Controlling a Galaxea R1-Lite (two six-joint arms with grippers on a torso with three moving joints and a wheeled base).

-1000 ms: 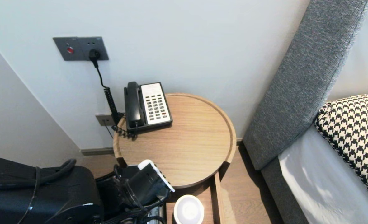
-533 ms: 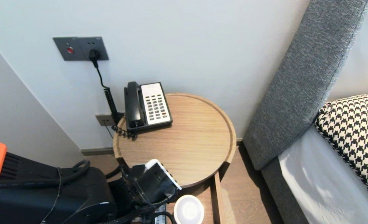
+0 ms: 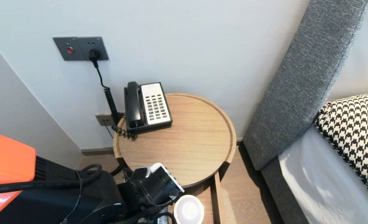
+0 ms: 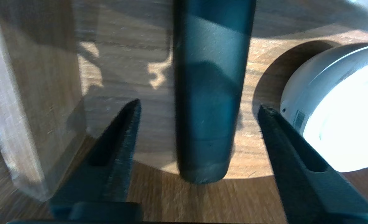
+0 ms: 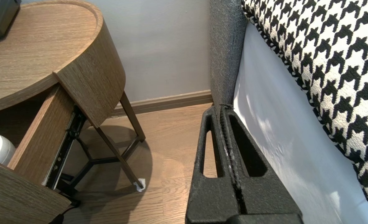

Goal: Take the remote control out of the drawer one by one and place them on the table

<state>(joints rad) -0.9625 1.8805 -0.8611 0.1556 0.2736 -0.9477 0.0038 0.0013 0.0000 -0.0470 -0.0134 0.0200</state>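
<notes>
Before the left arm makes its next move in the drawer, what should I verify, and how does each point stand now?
1. Left gripper jaws apart: ok.
2. Dark bar free of both fingers: ok, a gap on each side.
3. Dark bar resting flat in the drawer: cannot tell.
4. White round device apart from the near finger: cannot tell, very close.
5. Right gripper shut, parked beside the bed: ok.
</notes>
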